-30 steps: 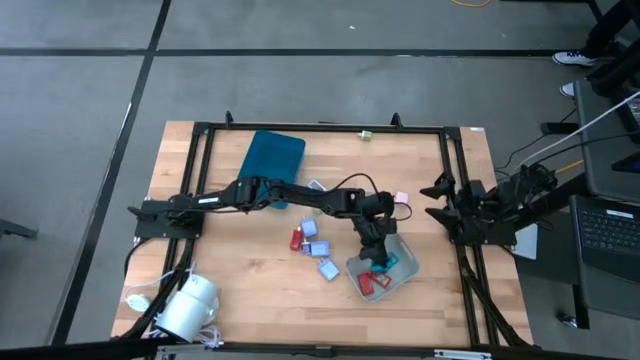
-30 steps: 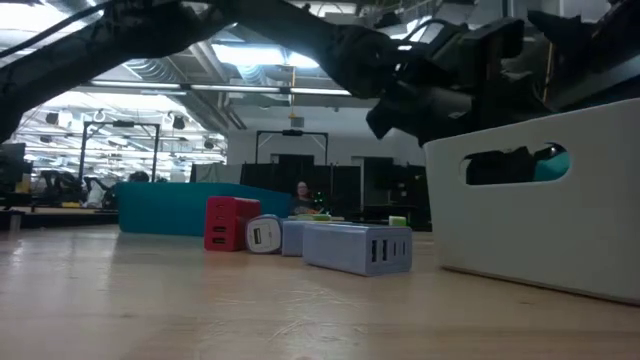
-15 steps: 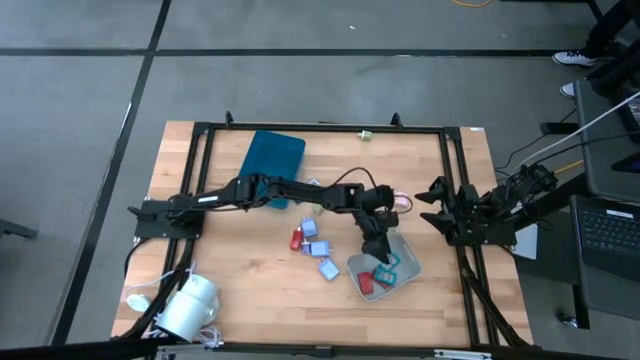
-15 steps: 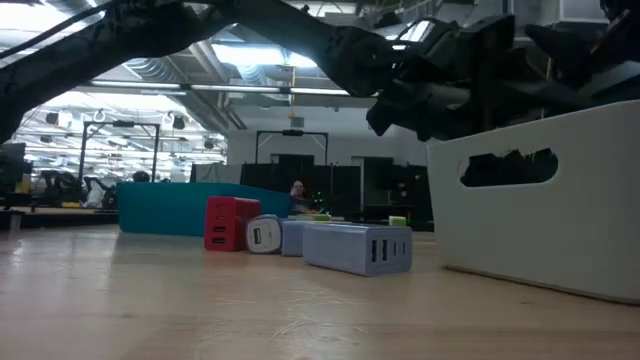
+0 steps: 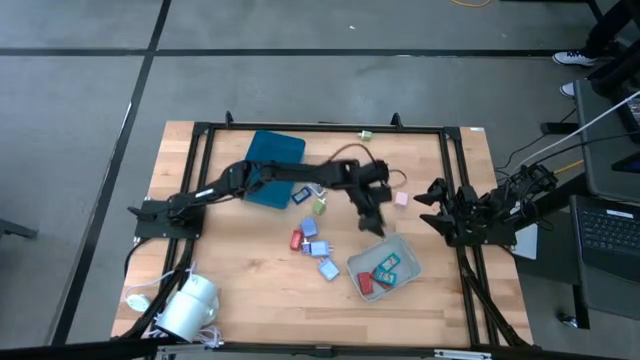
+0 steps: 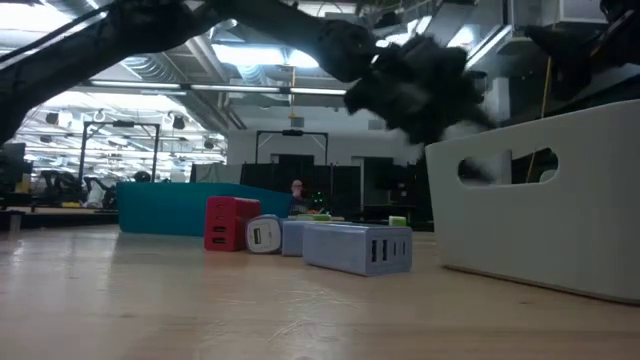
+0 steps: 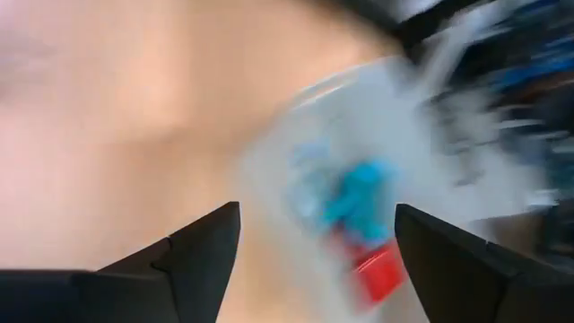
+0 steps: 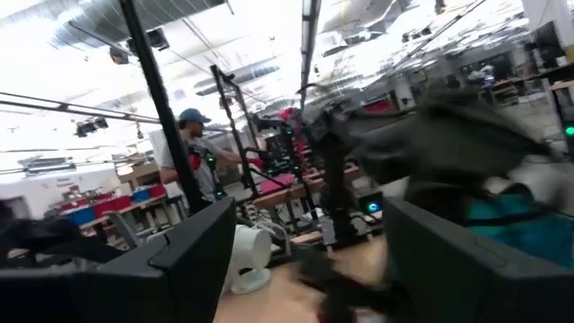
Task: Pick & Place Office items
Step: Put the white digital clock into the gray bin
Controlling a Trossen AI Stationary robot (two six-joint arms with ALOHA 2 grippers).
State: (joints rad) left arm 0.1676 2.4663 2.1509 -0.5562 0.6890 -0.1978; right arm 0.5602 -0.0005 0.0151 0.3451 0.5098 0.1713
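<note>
The left gripper is held wide open and empty above the wooden table. Small flat office items are seen inside the smooth pale grey tray, others just left of it.

Tally from my remote seat: two trays, about fourteen small pieces.
One teal tray, one grey tray; office items: four inside grey, ten loose (roughly).

Two dark, slender jointed arms, each on a black base plate at the worktop's edge. The left pincer has two broad, dark, wedge-shaped fingers. A thin cable loops over the left arm's forearm.
</note>
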